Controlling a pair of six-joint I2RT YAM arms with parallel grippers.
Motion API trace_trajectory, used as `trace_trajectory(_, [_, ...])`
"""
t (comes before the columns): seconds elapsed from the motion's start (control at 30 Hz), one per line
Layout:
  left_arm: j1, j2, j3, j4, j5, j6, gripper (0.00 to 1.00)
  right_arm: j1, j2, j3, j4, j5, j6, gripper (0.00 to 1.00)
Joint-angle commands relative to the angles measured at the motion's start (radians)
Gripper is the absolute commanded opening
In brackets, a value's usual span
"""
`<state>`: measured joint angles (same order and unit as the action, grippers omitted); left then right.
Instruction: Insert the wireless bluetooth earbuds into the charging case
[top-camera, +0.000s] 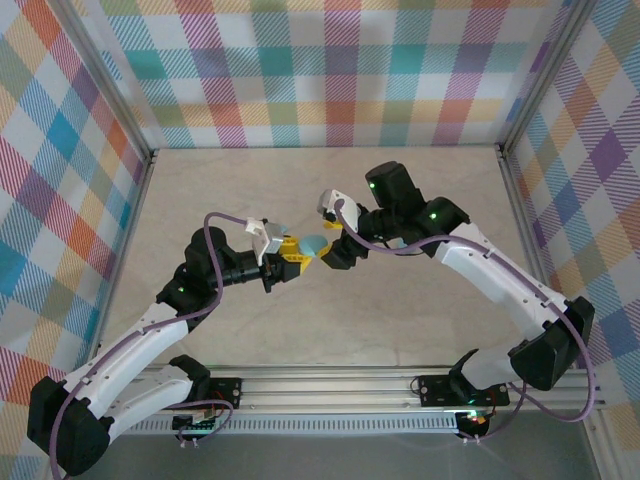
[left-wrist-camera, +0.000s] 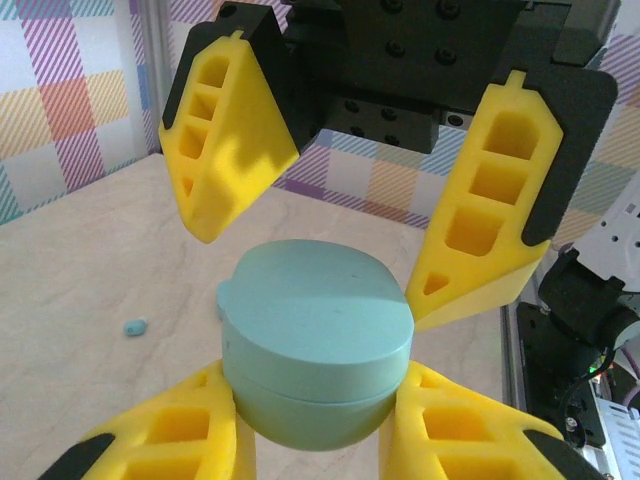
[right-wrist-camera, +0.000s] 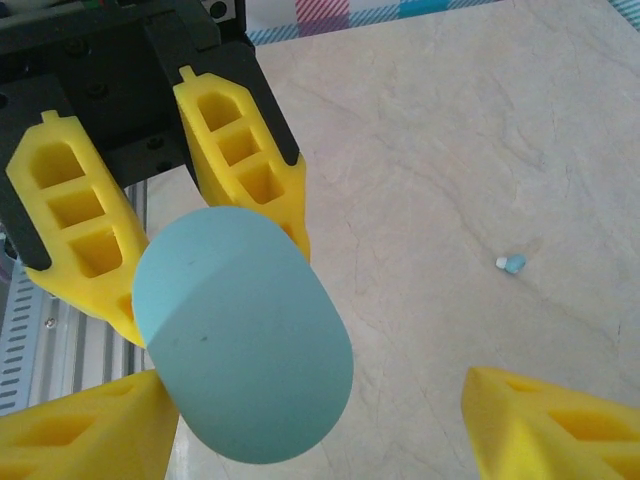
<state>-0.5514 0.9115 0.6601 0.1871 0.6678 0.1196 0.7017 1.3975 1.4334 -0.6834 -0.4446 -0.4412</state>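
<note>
One earbud (left-wrist-camera: 135, 327) apart from left gripper (left-wrist-camera: 315, 400)

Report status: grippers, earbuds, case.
Left gripper shut on rounded teal plastic charging case. Right gripper open around it. Tiny pale-blue earbud loose on pale marbled tabletop. Closed lid blocks insertion.

Bright, even light from overhead. I see faint soft shadows on the table (top-camera: 330, 325) toward 6 o'clock. Wrist views crisp close-in, softer beyond.

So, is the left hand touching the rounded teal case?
Touching. The left wrist view shows the rounded teal case clamped between the left hand's yellow fingers.
</note>
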Motion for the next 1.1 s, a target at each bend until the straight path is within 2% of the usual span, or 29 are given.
trace_trajectory(0.0, [-0.008, -0.029, 0.006, 0.000, 0.095, 0.009, 0.13, -0.018, 0.014, 0.044, 0.059, 0.081, 0.036, 0.74])
trace_trajectory(0.7, [-0.008, -0.030, -0.005, -0.011, 0.074, 0.011, 0.13, -0.036, 0.032, 0.061, 0.057, 0.130, 0.101, 0.75])
trace_trajectory(0.97, [-0.002, -0.001, 0.007, -0.086, -0.078, -0.002, 0.12, -0.055, -0.019, 0.049, 0.050, 0.011, 0.152, 0.75])
trace_trajectory(1.07, [0.004, 0.006, -0.005, -0.070, -0.097, -0.016, 0.12, -0.078, -0.042, 0.038, 0.046, 0.001, 0.191, 0.76])
